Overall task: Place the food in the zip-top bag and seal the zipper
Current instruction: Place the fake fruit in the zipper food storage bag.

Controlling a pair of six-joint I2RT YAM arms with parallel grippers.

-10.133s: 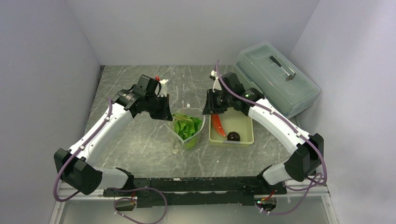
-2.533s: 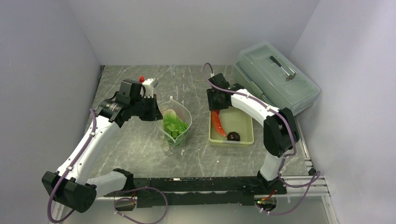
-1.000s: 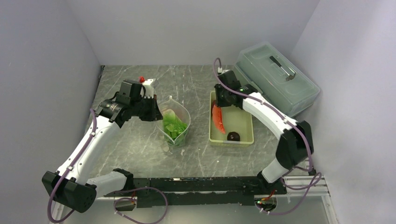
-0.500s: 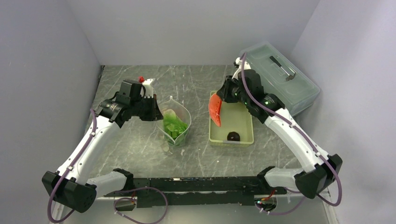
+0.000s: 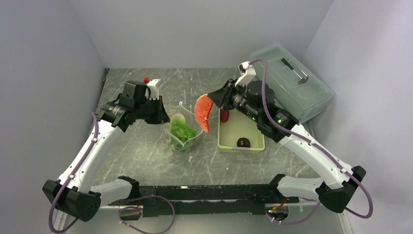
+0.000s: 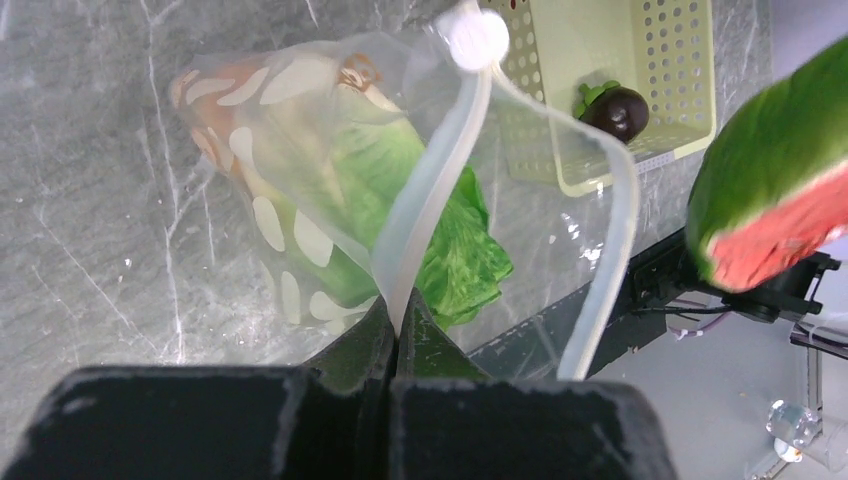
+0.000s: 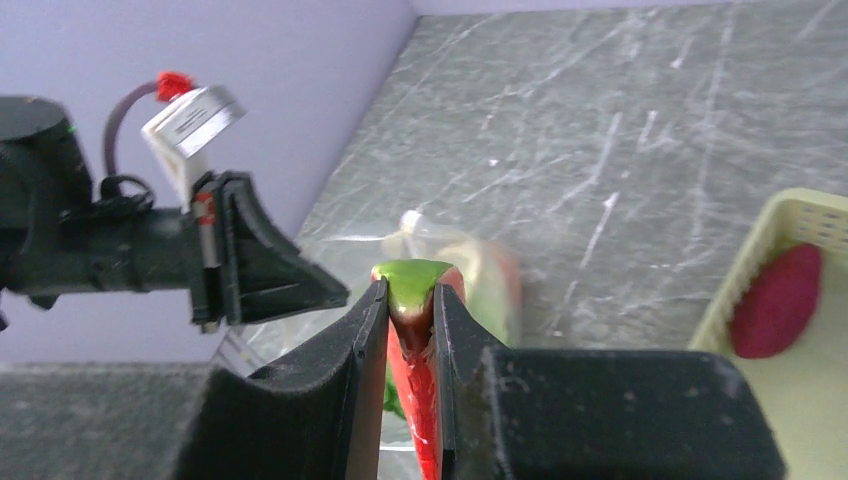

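Red-orange long piece (image 5: 201, 112) in right tool (image 5: 214, 98), beside zip-top bag (image 5: 183, 134)

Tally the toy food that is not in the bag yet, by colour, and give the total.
Red with green rind: 1, the slice held in the right gripper.
Dark maroon: 1, the ball in the basket.
Magenta-red: 1, the piece in the basket.
Total: 3 outside the zip-top bag.
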